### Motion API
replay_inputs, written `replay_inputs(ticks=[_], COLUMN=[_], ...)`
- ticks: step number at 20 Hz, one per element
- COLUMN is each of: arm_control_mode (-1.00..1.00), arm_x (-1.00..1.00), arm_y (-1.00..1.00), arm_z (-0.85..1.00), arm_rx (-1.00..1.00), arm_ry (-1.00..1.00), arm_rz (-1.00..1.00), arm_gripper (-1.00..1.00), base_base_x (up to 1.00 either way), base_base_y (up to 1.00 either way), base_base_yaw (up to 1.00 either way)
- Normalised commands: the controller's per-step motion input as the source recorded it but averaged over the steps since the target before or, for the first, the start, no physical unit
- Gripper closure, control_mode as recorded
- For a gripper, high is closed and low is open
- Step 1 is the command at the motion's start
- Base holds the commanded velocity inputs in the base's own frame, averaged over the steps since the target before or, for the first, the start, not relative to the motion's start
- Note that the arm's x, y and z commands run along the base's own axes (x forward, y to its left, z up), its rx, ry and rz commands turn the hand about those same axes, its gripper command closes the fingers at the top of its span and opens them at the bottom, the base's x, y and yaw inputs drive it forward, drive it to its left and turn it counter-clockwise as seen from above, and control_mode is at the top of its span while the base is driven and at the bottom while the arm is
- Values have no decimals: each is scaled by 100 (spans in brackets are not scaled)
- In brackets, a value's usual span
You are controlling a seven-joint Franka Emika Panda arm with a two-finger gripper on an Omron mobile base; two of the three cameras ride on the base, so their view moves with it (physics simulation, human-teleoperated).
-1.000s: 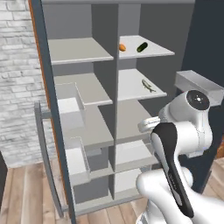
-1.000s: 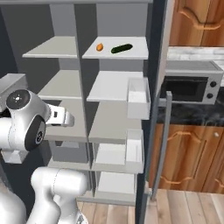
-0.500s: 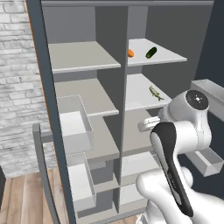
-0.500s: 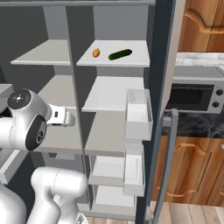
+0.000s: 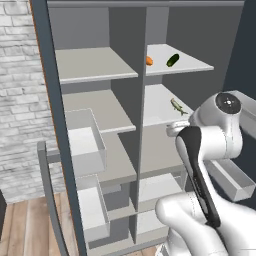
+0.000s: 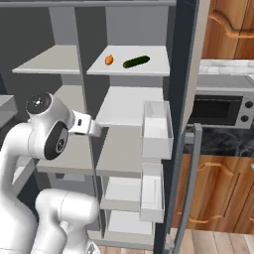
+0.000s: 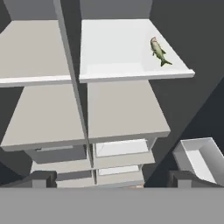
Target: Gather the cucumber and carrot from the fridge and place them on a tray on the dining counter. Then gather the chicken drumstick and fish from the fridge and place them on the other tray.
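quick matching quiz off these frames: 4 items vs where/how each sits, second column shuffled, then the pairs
Things:
1. carrot
2. cucumber
3. fish
4. claw

Places or states:
A. alone on the second shelf down, right column
B. top right shelf, next to the centre divider
C. open, holding nothing
D. top right shelf, further from the divider

Pairs: 1-B, 2-D, 3-A, 4-C

The white arm rises folded at the elbow; its gripper (image 7: 112,178) points forward, fingers (image 7: 43,178) spread wide, holding nothing.

open fridge (image 5: 125,125) ahead, carrot (image 5: 149,61) beside cucumber (image 5: 172,60) on top right shelf, what looks like fish (image 5: 177,106) one shelf below.
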Motion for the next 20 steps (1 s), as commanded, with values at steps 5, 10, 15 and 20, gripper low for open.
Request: replay_inputs(ticks=[5, 10, 15, 20], arm_control_mode=[-100, -100, -100, -100], arm_x=[52, 46, 64, 73], arm_y=[-27, -50, -36, -8], arm_z=[9, 0, 0, 0], arm_rx=[0, 0, 1, 0], arm_ry=[2, 0, 0, 6], arm_rz=[-15, -8, 0, -4], arm_gripper=[-100, -100, -100, -100], base_base_x=[0, 0, 0, 0], base_base_y=[0, 0, 0, 0], base_base_yaw=[0, 0, 0, 0])
